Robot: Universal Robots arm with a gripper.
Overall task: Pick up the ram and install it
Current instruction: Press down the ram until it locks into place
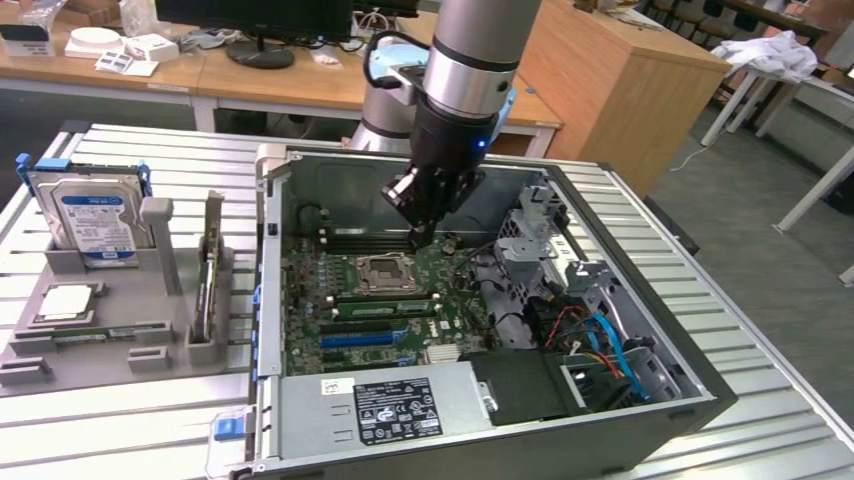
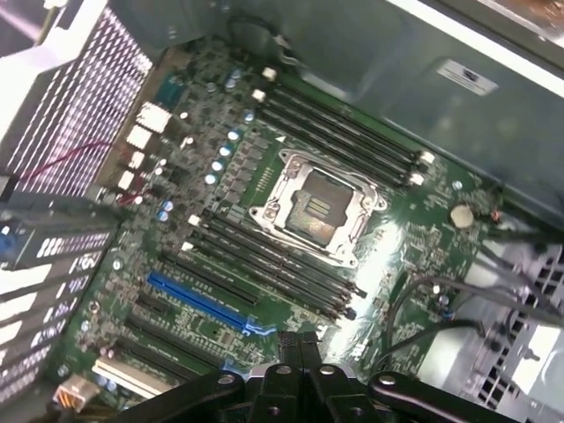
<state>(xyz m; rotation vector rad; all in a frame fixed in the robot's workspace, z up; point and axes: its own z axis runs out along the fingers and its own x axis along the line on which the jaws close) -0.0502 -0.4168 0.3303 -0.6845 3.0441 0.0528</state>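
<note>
While arm points down — end effector (image 1: 422,238) closed, empty | above motherboard (image 1: 387,300)

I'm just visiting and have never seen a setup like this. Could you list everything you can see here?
Computer case: one, dark grey, open on the slatted metal table.
Motherboard: one, green, inside the case; its processor socket is open and empty.
Memory slots: several, black with white end clips, on both sides of the socket.
Power supply: one, silver with a black label, at the case's near edge.
Hard drive: one, silver with blue rails, upright in the grey holder on the exterior view's left.
Ram: two, green sticks, one lying in the holder and one seated in a motherboard slot.
Monitor: one, black, on the wooden desk behind.
Gripper: one, black, shut, above the motherboard.
</note>
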